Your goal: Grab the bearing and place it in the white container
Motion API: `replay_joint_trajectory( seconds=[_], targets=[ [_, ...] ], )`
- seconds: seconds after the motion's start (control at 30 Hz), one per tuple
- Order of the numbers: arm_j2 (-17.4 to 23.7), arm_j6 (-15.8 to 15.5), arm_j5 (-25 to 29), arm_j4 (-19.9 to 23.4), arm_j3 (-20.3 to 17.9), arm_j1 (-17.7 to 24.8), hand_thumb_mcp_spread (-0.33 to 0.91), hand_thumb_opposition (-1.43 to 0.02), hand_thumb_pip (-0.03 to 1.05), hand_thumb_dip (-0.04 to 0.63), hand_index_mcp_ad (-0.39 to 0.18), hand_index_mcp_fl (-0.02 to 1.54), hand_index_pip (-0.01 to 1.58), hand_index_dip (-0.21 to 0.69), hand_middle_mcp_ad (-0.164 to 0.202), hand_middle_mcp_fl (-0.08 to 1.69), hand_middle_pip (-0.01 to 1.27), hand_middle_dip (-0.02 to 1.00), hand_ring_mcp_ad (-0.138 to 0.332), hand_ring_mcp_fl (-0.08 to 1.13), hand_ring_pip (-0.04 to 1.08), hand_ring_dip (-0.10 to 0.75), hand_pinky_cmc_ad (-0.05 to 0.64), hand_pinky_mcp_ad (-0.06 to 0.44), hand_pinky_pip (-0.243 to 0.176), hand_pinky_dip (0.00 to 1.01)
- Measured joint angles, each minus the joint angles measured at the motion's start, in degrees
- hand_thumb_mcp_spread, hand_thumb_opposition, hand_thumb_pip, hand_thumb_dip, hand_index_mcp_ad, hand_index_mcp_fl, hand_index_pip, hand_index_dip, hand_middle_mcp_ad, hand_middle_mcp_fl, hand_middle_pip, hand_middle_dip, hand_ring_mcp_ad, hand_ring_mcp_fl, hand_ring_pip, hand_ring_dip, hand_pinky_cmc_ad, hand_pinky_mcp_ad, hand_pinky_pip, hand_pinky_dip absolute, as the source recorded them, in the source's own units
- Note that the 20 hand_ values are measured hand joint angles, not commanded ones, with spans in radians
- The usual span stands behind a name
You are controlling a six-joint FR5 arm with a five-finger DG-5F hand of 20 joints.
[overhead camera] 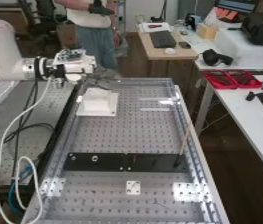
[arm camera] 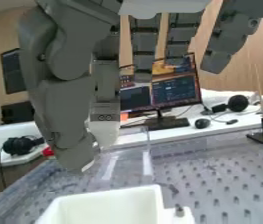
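Perforated metal tops the bench (overhead camera: 115, 135), with a black plate (overhead camera: 108, 161) lying across it toward the near end. On that plate, near the edge on my arm's side, sits a small shiny ring (overhead camera: 94, 158) that looks like the bearing. Close to the far corner on that same side stands the white container (overhead camera: 96, 100), its mouth facing up and pale inner walls showing. Beyond it hovers my hand (overhead camera: 103, 79), fingers loosely extended, grasping nothing. Red trays (overhead camera: 211, 81) on the side table hold dark pieces.
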Motion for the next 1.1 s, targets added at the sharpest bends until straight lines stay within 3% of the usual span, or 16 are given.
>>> replay_joint_trajectory(
  seconds=[0.5,0.8,0.83,0.9,1.07,1.1],
  targets=[
    [-8.36,3.49,0.51,0.17,1.54,-1.42,0.64,-0.91,0.35,0.248,-0.115,0.71,1.23,0.297,0.068,0.19,0.14,0.34,0.113,0.01,0.12,0.155,0.312,0.265,0.003,0.16],
    [-9.67,5.62,-0.07,-3.28,2.87,-1.91,0.63,-0.92,0.34,0.251,-0.120,0.70,1.23,0.298,0.068,0.19,0.14,0.34,0.113,0.01,0.11,0.155,0.328,0.265,0.003,0.16],
    [-9.60,5.76,-0.25,-3.61,3.00,-2.01,0.61,-0.91,0.34,0.251,-0.120,0.66,1.24,0.298,0.068,0.17,0.14,0.34,0.113,0.01,0.11,0.155,0.328,0.265,0.003,0.16],
    [-9.17,5.88,-1.02,-4.42,3.37,-2.46,0.58,-0.88,0.44,0.251,-0.136,0.43,1.20,0.274,0.068,0.12,0.14,0.34,0.113,0.01,0.11,0.155,0.326,0.265,0.003,0.16],
    [-7.73,5.57,-2.15,-5.21,3.70,-3.32,0.47,-0.82,0.52,0.251,-0.147,0.28,1.20,0.276,0.068,0.07,0.14,0.34,0.113,0.01,0.11,0.155,0.328,0.281,0.000,0.16],
    [-7.54,5.52,-2.22,-5.28,3.73,-3.39,0.45,-0.80,0.56,0.251,-0.136,0.07,1.11,0.248,0.068,0.07,0.14,0.34,0.113,0.01,0.11,0.155,0.333,0.279,-0.003,0.16]
  ],
)
